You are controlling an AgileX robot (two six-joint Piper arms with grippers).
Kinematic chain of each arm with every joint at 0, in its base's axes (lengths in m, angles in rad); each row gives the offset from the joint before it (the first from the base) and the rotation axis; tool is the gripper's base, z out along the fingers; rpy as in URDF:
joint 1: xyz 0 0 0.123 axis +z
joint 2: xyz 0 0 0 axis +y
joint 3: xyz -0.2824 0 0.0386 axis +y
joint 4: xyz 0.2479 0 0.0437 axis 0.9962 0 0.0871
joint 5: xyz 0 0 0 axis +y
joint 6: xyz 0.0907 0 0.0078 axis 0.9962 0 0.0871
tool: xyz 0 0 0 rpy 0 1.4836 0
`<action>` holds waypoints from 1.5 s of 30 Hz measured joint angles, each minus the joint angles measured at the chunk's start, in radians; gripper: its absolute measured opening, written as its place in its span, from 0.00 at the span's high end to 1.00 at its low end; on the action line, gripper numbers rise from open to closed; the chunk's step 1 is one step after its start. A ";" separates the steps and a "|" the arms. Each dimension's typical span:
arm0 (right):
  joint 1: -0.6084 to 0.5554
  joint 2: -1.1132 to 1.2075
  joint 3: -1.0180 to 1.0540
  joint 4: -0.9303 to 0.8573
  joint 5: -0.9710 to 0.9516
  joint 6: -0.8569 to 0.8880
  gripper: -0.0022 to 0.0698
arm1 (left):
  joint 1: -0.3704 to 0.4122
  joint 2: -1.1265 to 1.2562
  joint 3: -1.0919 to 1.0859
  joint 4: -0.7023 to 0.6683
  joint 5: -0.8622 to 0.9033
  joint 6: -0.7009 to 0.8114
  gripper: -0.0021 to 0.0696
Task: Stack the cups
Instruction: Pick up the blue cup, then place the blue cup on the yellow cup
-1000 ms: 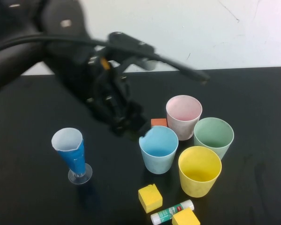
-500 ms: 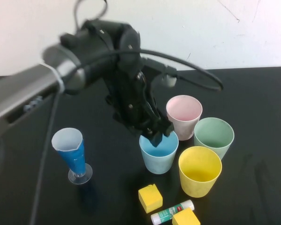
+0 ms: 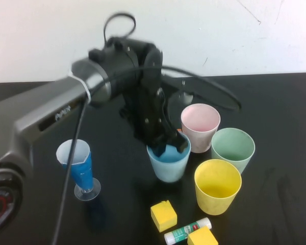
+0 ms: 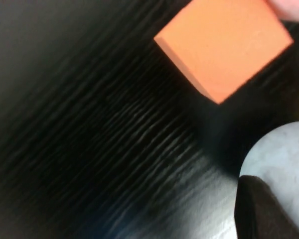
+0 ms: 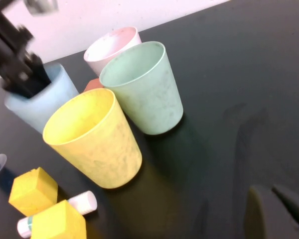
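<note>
At the blue cup (image 3: pixel 168 162), its rim was seized by the left gripper (image 3: pixel 168 148), jaws closed.
It was seemingly gripped for lifting onto another cup; the right gripper (image 5: pixel 274 209), jaws shut, was parked aside.

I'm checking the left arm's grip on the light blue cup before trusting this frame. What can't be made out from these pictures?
- Left gripper: in the high view its tips dip into the light blue cup; the arm hides how they grip the rim.
- Orange block: in the high view it is almost wholly hidden behind the arm.
- Right gripper: only dark tips at the right wrist view's edge; absent from the high view.
</note>
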 joint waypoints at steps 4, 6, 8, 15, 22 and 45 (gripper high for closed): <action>0.000 0.000 0.000 0.000 0.000 0.000 0.97 | 0.000 -0.054 -0.079 0.030 0.079 0.002 0.94; 0.000 0.000 0.000 0.000 0.000 0.000 0.97 | 0.000 -0.096 -0.100 0.032 0.088 -0.004 0.94; 0.000 0.000 0.000 0.000 0.000 0.000 0.97 | -0.009 -0.146 -0.107 0.030 0.096 -0.008 0.94; 0.000 0.000 0.000 0.000 0.000 0.000 0.97 | -0.117 -0.259 -0.115 0.027 0.113 0.005 0.94; 0.000 0.000 0.000 0.000 0.000 0.000 0.97 | -0.222 -0.208 -0.115 0.039 0.115 0.031 0.95; 0.000 0.000 0.000 0.008 -0.002 0.000 0.97 | -0.229 -0.061 -0.115 0.062 0.093 0.041 0.82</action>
